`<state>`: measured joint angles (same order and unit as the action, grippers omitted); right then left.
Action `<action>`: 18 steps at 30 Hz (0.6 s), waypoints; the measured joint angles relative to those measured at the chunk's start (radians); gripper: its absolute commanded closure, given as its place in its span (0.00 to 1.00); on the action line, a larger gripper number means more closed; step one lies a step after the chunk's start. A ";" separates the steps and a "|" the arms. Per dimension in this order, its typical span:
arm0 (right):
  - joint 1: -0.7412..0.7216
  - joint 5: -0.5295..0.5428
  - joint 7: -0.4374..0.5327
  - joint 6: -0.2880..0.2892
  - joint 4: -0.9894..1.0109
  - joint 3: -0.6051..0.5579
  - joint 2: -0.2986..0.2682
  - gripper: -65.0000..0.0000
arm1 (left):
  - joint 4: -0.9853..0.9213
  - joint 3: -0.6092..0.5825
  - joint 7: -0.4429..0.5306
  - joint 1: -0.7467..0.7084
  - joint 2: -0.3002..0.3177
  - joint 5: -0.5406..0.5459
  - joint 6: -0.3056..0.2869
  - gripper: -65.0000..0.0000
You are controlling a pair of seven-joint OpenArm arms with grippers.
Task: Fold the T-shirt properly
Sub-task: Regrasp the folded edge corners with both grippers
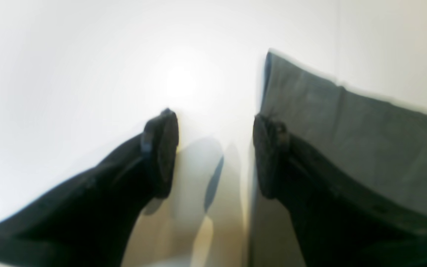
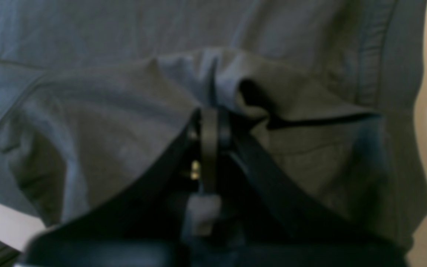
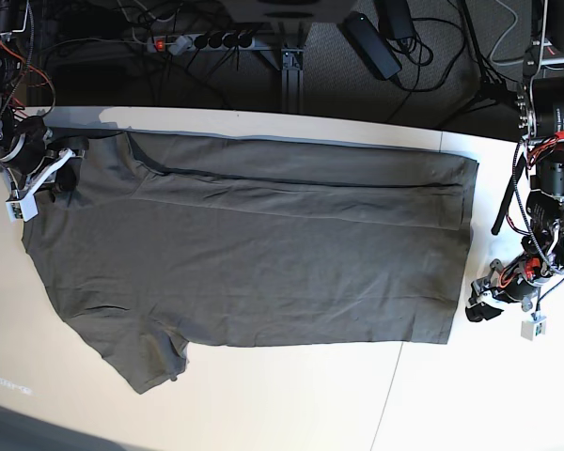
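Observation:
The dark olive-grey T-shirt (image 3: 254, 254) lies flat across the white table (image 3: 291, 395), with its hem toward the right and one sleeve (image 3: 146, 362) sticking out at the front left. My right gripper (image 3: 58, 174) is at the shirt's far left corner. In the right wrist view it (image 2: 209, 118) is shut on a raised fold of the shirt (image 2: 98, 111). My left gripper (image 3: 481, 306) is moving, part open, low over the table just off the hem's front corner. In the left wrist view its jaws (image 1: 215, 155) stand apart and empty, with the shirt's edge (image 1: 365, 141) beside the right finger.
Behind the table's far edge lie a power strip (image 3: 202, 41), cables and a black adapter (image 3: 373, 44) on dark floor. The left arm's body (image 3: 550, 141) stands at the right edge. A thin seam (image 3: 387, 395) crosses the table's front right.

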<state>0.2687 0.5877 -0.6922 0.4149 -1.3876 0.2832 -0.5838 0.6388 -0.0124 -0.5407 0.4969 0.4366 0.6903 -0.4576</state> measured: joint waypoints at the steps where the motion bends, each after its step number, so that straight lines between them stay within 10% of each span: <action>1: 0.000 0.000 0.000 0.000 0.000 0.000 0.000 1.00 | 0.000 0.000 -0.006 0.004 -0.007 -0.002 0.000 0.44; 14: 0.000 0.000 0.000 0.000 0.000 0.000 0.000 1.00 | 0.003 0.000 0.001 0.018 -0.116 -0.058 -0.015 0.45; 18: 0.000 0.000 0.000 0.000 0.000 0.000 0.000 1.00 | 0.002 0.000 0.006 0.019 -0.118 -0.109 -0.019 0.80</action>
<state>0.2684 0.5873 -0.6926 0.4149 -1.3876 0.2832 -0.5838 0.6411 -0.0120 -0.5346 0.5156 0.3183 0.5808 -0.4763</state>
